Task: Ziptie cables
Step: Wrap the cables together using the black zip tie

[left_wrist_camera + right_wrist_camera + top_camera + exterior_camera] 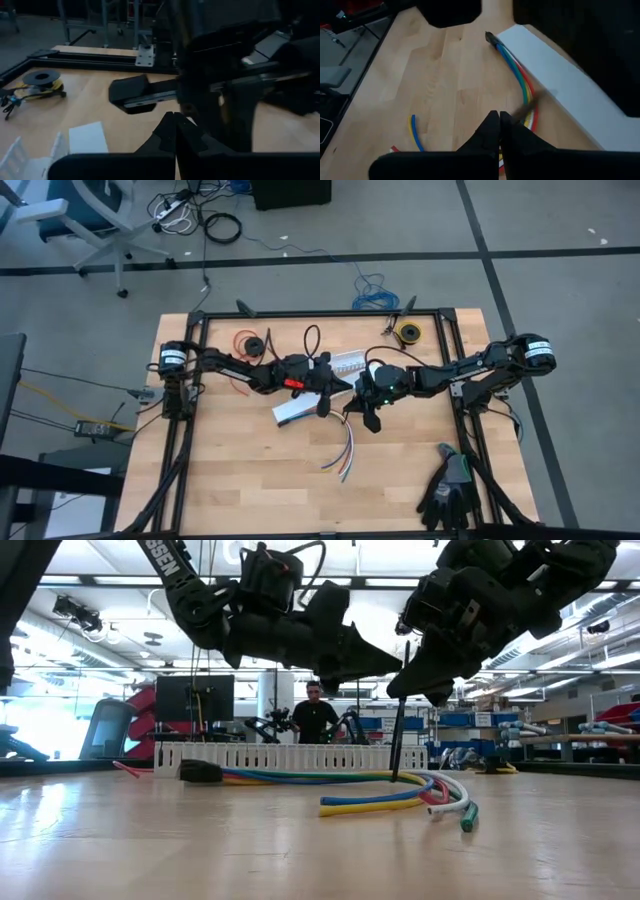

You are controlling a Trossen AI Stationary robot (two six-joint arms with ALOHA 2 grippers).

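Note:
The cables (345, 452) lie curved on the table, and their bound black end (490, 36) rests beside the white channel (560, 75). The ziptie (397, 740) is a thin dark strip hanging nearly upright. Its lower tip reaches down to the cables (380, 785). My right gripper (499, 116) hovers above the cables, shut on the ziptie. My left gripper (174, 117) is shut and raised. It points at the right gripper, with its tips (398, 666) close to the ziptie's upper part. My right gripper pinches the ziptie between its two fingers, on its upper part (404, 690), coming from above. The strip (530, 102) hangs below the fingers, nearly upright, with its lower end at the cables. My left gripper is shut next to the ziptie's top; I cannot tell whether it touches.
A toothed white channel (290, 755) stands behind the cables, and a flat white piece (298, 410) lies under the left gripper. A red wire spool (250, 343) and a yellow spool (408, 332) sit at the far edge. Black gloves (450, 490) lie near the right corner. A person (315, 715) stands beyond the table.

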